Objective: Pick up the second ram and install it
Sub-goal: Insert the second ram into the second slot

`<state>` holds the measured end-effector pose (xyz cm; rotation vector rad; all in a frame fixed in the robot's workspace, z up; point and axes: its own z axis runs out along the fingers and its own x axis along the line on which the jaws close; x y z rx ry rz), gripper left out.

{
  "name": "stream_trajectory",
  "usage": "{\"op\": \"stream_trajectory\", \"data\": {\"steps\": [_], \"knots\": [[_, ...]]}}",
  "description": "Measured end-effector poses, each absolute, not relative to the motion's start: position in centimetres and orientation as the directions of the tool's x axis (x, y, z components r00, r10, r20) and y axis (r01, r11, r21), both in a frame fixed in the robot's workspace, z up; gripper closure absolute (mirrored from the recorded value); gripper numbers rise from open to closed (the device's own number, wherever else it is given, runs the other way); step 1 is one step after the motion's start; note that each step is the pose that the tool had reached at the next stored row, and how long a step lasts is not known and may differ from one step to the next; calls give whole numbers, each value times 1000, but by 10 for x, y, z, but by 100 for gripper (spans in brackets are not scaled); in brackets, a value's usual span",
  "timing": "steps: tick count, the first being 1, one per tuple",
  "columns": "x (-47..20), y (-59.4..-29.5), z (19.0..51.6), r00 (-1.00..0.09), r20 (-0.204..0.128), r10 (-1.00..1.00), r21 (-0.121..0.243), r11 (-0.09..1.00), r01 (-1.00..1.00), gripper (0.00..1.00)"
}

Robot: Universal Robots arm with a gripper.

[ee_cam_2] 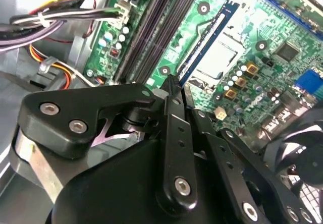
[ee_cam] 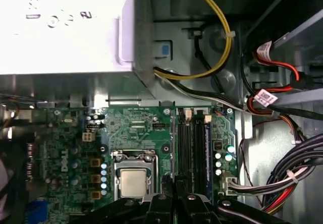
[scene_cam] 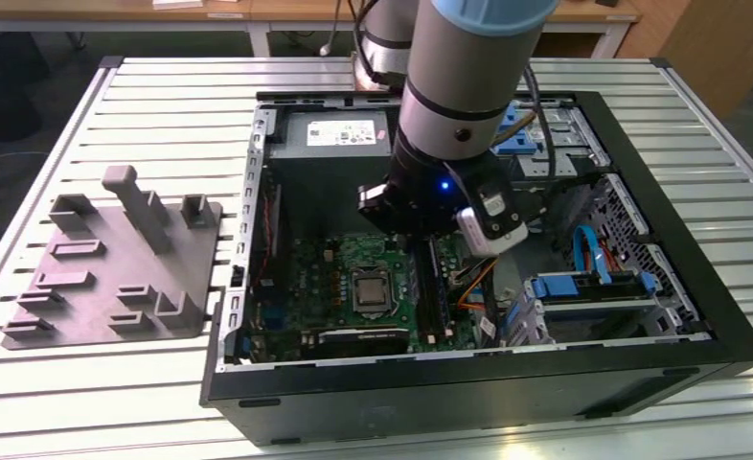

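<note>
We log the black two-finger gripper (ee_cam_2: 174, 85) pinched flat on the second ram (ee_cam_2: 207, 37), a thin dark memory stick held over the green motherboard (ee_cam: 146, 128), parallel to the black memory slots (ee_cam: 192, 148) near its cable-side edge, presumably to line it up for seating.

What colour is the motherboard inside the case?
The motherboard is green, clearest in the first wrist view.

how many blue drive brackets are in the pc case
2. The upper blue bracket sits beside the arm, on the exterior view's right; the lower blue bracket lies below it, by the case wall. Others may be hidden.
</note>
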<state>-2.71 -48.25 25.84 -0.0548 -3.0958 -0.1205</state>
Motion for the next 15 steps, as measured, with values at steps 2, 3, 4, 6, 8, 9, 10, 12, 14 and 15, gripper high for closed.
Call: {"op": "stream_trajectory", "data": {"steps": [2, 3, 4, 6, 8, 9, 10, 12, 14, 15], "knots": [[-26, -483, 256, -998, 44, 34, 75, 996, 37, 86], [-25, -484, 255, -998, 44, 34, 75, 997, 37, 86], [-24, -485, 254, -998, 44, 34, 75, 997, 37, 86], [-24, -487, 252, -998, 44, 34, 75, 996, 37, 86], [-24, -488, 252, -998, 44, 34, 73, 997, 37, 86], [-24, -488, 252, -998, 44, 34, 72, 997, 37, 86], [-24, -488, 252, -998, 44, 34, 72, 997, 37, 86], [-24, -488, 252, -998, 44, 34, 70, 997, 37, 86], [-24, -488, 250, -998, 44, 34, 66, 997, 37, 86], [-24, -488, 249, -998, 44, 34, 65, 997, 37, 86]]}}
